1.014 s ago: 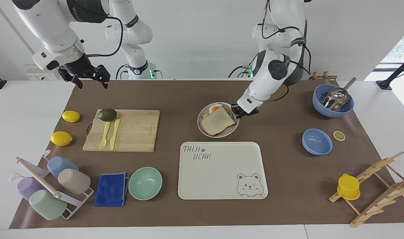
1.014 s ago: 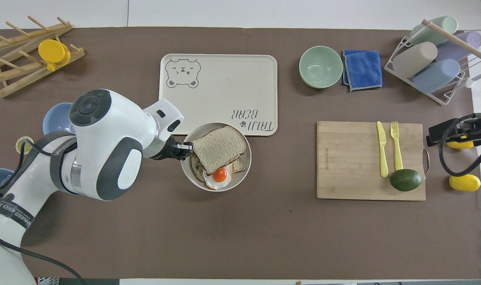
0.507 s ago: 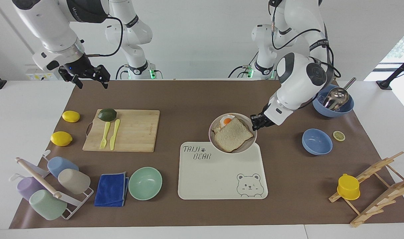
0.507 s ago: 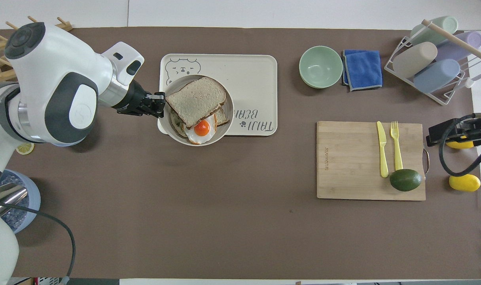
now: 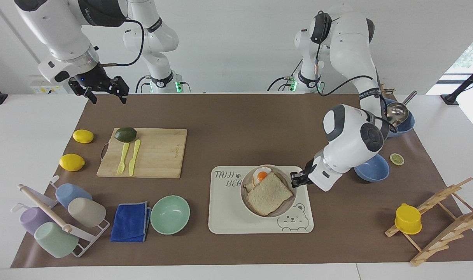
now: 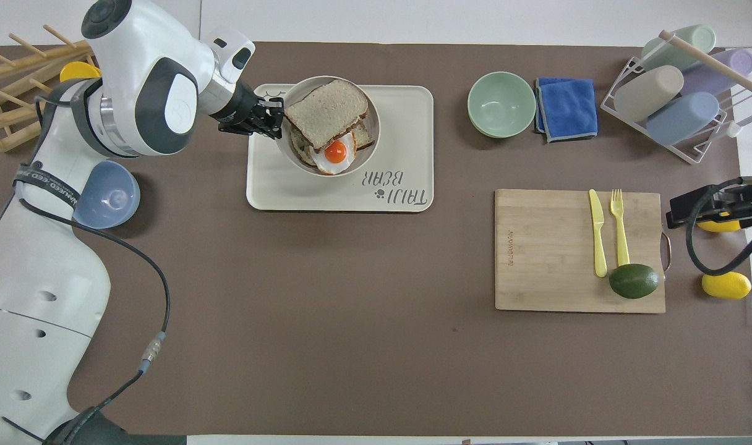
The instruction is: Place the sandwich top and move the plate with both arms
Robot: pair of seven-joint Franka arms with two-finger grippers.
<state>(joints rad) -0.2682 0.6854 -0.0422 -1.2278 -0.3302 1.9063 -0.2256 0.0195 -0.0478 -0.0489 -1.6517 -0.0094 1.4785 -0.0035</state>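
Though plate (image 5: 249, 189) covers tray (image 5: 228, 217), contact seems unclear.

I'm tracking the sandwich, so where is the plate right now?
The plate is over the cream tray, by its bear drawing, held at its rim by the left pincer; the sandwich top lies on it.

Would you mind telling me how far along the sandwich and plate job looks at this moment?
Done: the sandwich top lies on the egg slice on the plate. In hand: the left pincer grips the plate's rim over the bear tray; whether the plate rests on the tray is unclear. The right pincer waits, open, over the table edge near the cutting board. Left: releasing the plate.
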